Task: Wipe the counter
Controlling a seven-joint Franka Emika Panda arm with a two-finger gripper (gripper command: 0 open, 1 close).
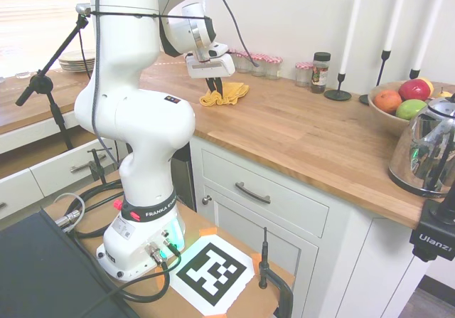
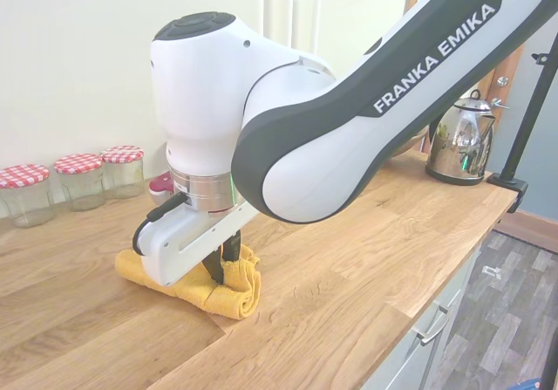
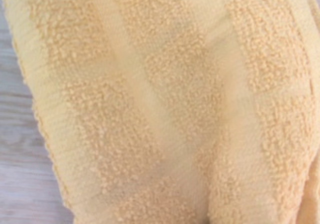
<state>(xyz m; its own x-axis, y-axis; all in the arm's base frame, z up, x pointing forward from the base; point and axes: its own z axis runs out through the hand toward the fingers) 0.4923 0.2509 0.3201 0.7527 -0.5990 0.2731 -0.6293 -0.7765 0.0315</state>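
Observation:
The counter is a long brown wooden worktop on white cabinets, seen close up in the second exterior view. A folded yellow terry cloth lies on it near the back wall. My gripper points straight down onto the cloth's near edge. Its dark fingers stand close together and are sunk into the bunched cloth, which rests on the wood. Yellow towelling fills the wrist view, with a strip of wood grain beside it.
Several jars with red checked lids line the wall behind the cloth. A spice jar, black candlesticks, a fruit bowl and a steel kettle stand further along. Plates are stacked on the left of the counter.

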